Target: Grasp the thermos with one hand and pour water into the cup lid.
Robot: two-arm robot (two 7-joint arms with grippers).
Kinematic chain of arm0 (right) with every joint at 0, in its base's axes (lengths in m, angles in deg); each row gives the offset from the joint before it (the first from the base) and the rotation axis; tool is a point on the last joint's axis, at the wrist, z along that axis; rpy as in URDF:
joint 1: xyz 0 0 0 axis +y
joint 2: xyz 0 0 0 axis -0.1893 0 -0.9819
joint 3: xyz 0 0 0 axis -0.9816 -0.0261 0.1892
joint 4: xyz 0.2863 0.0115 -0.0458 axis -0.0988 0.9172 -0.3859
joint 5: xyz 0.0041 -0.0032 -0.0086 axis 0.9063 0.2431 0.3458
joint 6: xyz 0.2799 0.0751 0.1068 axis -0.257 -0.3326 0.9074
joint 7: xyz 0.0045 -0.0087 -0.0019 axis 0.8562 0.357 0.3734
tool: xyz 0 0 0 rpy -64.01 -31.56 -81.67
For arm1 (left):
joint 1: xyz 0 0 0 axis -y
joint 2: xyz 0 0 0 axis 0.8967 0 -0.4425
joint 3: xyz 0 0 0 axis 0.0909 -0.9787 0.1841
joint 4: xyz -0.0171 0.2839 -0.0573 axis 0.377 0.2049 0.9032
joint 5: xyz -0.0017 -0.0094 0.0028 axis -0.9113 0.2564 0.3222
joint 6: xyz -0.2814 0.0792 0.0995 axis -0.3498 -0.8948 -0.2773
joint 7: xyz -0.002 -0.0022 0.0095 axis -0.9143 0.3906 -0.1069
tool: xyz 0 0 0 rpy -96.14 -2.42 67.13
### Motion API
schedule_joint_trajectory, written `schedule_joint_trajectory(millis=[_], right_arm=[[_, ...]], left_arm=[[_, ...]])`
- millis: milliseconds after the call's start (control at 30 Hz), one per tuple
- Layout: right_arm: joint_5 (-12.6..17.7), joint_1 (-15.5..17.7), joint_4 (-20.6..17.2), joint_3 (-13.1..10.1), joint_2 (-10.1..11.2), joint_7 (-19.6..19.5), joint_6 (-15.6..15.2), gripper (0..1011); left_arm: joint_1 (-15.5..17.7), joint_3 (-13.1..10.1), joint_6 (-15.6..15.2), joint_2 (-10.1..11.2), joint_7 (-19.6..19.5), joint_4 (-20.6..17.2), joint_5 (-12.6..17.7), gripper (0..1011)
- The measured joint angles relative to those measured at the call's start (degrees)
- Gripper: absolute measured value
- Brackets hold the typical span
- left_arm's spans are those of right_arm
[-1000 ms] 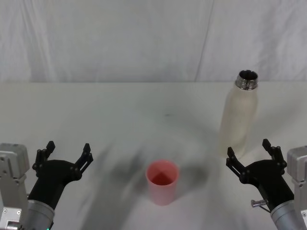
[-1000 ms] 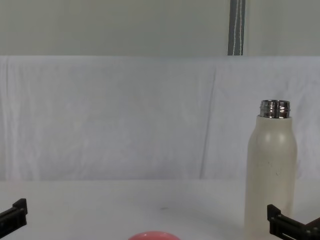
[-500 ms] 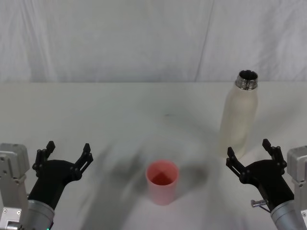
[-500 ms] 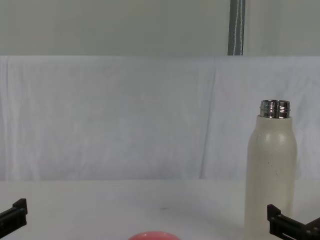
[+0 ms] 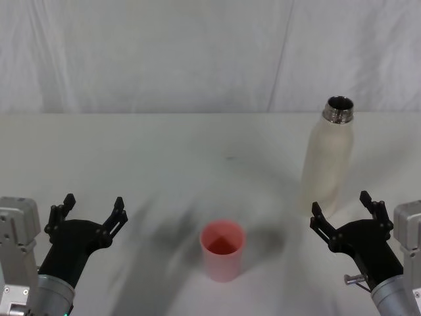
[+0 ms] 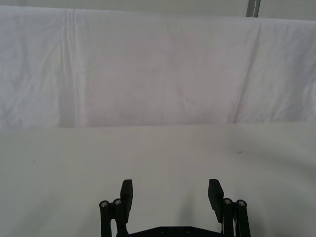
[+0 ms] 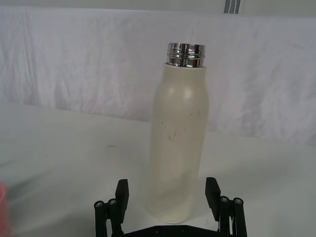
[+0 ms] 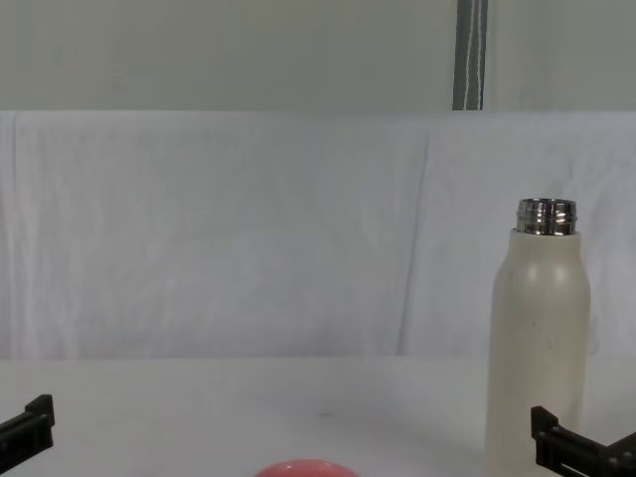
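A: How does the thermos (image 5: 327, 161) look?
B: Tall, cream-white, upright, bare steel neck, uncapped, on the surface behind and right of the pink cup lid (image 5: 222, 249).
A: Fingers?
B: Right gripper (image 5: 343, 212) spread wide just before it; left gripper (image 5: 91, 210) wide, well apart.

No text, label, brand, number or sign can be read anywhere in these views. The thermos (image 7: 178, 143) has a plain cream-white body with only a few small dark scuffs near its middle, which form no letters. The cup lid (image 5: 222, 249) is bare pink, and the white cloth backdrop (image 5: 197, 52) in the upper part of the frame carries no print.
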Motion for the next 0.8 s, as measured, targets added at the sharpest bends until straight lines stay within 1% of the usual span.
schedule_joint_trajectory(millis=[800], right_arm=[[0.0, 0.0, 0.0, 0.0, 0.0, 0.0, 0.0, 1002]], left_arm=[[0.0, 0.0, 0.0, 0.0, 0.0, 0.0, 0.0, 1001]])
